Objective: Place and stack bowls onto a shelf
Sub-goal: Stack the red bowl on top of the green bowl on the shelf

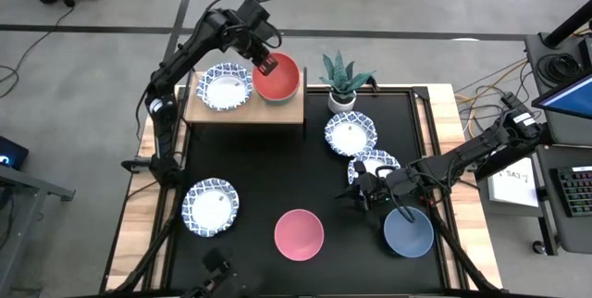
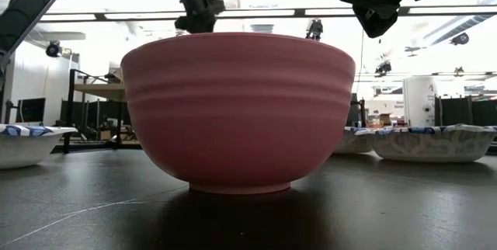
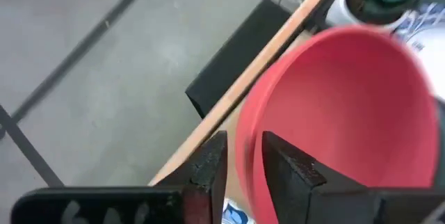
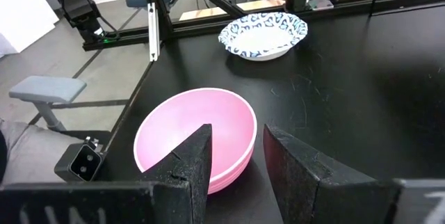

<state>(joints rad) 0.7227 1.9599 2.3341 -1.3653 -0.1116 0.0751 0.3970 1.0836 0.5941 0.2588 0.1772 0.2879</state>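
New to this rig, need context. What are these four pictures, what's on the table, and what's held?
It is a two-armed robot at a black table. One picture looks straight down, one sits at tabletop height behind the pink bowl, and one camera rides on each wrist.

The left gripper is over the wooden shelf, its jaws open around the rim of the red bowl, which sits over a green one. A patterned white bowl is already on the shelf.

The right gripper hovers open and empty above the table, beside the blue bowl. Three more patterned bowls and a potted plant also stand on the table.
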